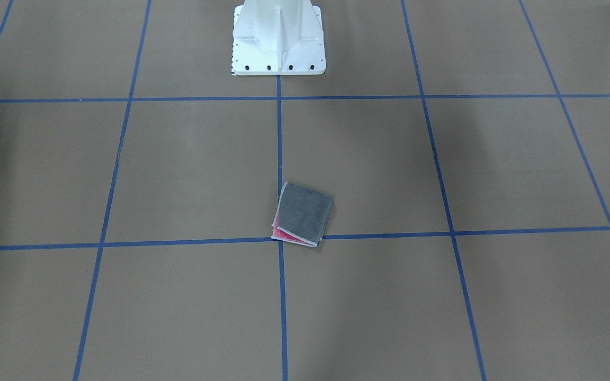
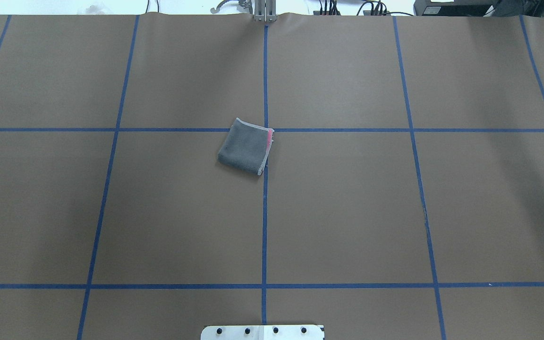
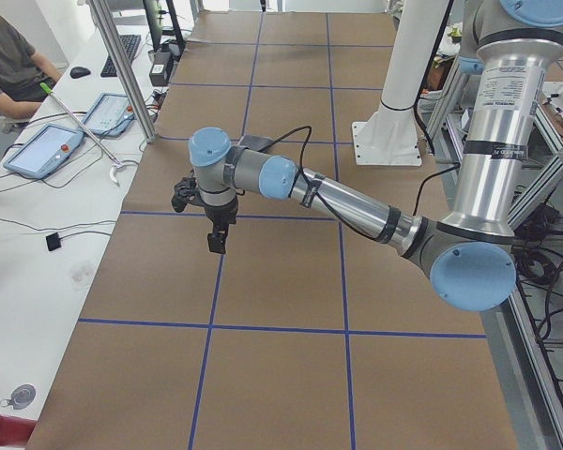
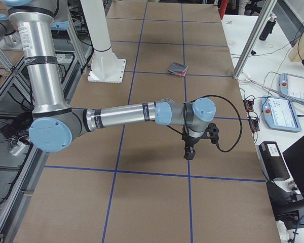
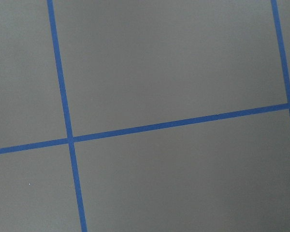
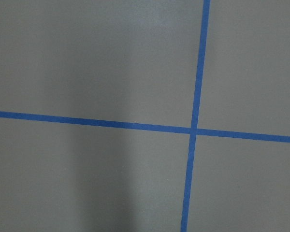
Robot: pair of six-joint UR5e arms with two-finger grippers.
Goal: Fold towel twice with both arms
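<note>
The towel [image 1: 303, 214] looks fully folded on the bench [image 1: 178, 174], so park the left pincer [image 3: 216, 244] and the right pincer [image 4: 188, 153] well clear; whether they are apart or together, I cannot tell.

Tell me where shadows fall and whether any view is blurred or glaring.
Front-facing view: sharp, with broad soft shadows on the table; overhead view: the towel is crisp, dim patches toward both sides; right wrist view: a faint dark band, no glare.
</note>
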